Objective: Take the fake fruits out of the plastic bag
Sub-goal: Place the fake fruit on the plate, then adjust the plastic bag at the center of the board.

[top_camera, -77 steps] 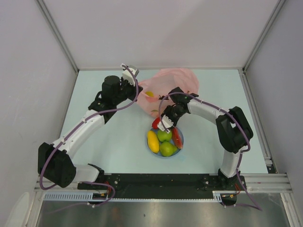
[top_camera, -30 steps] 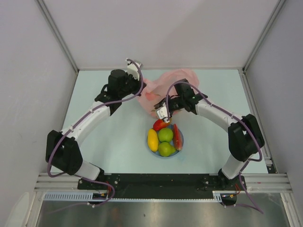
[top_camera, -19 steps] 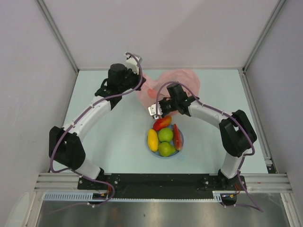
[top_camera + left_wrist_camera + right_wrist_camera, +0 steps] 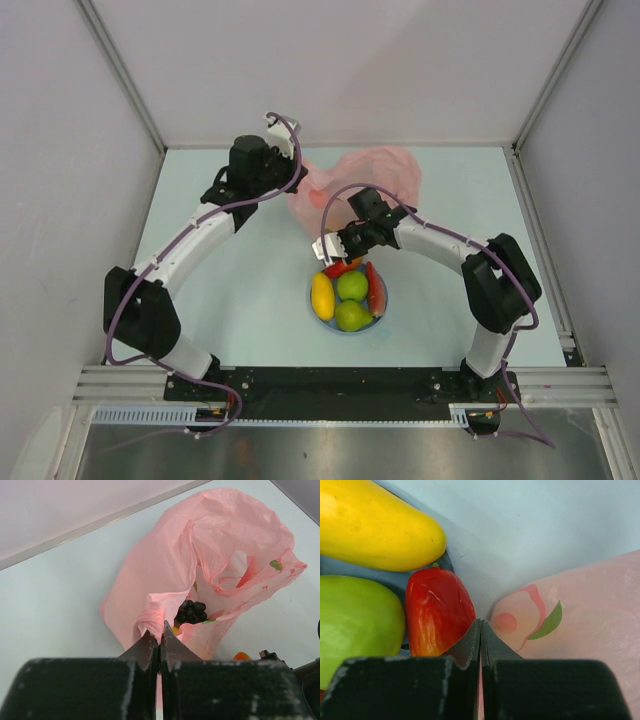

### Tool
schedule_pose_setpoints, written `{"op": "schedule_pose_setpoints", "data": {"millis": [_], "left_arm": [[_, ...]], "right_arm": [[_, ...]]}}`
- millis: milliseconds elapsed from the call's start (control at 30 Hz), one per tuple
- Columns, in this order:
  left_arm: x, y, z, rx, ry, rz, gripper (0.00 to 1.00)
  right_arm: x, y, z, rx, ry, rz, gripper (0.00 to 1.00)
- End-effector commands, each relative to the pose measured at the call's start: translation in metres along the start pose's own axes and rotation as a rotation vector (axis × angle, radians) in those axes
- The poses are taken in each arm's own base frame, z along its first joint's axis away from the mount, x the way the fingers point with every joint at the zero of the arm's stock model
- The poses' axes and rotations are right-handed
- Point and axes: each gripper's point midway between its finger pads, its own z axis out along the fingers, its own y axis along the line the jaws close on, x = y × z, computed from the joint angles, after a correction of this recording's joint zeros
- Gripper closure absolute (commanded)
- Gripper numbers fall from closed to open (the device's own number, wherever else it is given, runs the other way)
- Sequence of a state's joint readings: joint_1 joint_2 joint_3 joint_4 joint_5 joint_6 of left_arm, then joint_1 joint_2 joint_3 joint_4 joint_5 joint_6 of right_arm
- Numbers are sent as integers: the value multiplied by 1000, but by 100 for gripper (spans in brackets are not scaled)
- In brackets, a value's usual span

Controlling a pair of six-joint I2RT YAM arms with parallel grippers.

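At the far middle of the table (image 4: 220, 290) lies the pink bag (image 4: 372, 175), crumpled, with its mouth turned toward the arms. The left gripper (image 4: 159, 636) is clenched on a bunched fold of the bag's near rim, and a thin strip of pink film shows between its two fingers. Through the open mouth, in the left wrist view, a dark bunch of grapes (image 4: 192, 612) sits inside the bag, with a bit of green leaf beside it. Just in front of the bag stands the blue plate (image 4: 372, 320), which holds a yellow fruit (image 4: 322, 296) on its left side, a green apple (image 4: 351, 285) in the middle, a green pear (image 4: 352, 316) at the near side and a long red piece (image 4: 375, 288) on the right. A red fruit (image 4: 437, 612) lies at the plate's far edge, touching the apple and close under the yellow fruit in the right wrist view. The right gripper (image 4: 480, 627) hangs between this red fruit and the bag's near edge, its fingers pressed together; whether any plastic is caught between them I cannot tell.
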State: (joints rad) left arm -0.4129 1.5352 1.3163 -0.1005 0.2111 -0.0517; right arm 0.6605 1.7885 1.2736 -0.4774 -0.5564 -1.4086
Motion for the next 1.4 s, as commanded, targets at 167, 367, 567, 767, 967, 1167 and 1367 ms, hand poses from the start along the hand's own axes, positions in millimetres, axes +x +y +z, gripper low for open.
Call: {"op": "schedule_pose_setpoints", "data": {"millis": [167,367,567,767,967,1167,1367], "left_arm": [[-11,2,-16,-20,-35,31,100],[-13,3,-19,-26,-44,50,100],[-20,3,-25,-28,-68,62,100],[-27,-1,-28,-12,-96,62,100],[-37,-11,-44,15,-126,40,100],[-25,-19,-55,42,-113,-32,100],[-16,-32,-62,80,-115,-49,100]], "right_arm": [[-11,19,-11,-57,17,51,100],[-22,-14,-14,80,2,78,100],[-40,-26,-18,133,-11,44,100],[-65,-55,-39,282,-62,136,100],[-101,-124,-126,711,-193,411,16],[-90,-151,-172,882,-105,510,18],[-22,-180,-171,846,-160,978,48]]}}
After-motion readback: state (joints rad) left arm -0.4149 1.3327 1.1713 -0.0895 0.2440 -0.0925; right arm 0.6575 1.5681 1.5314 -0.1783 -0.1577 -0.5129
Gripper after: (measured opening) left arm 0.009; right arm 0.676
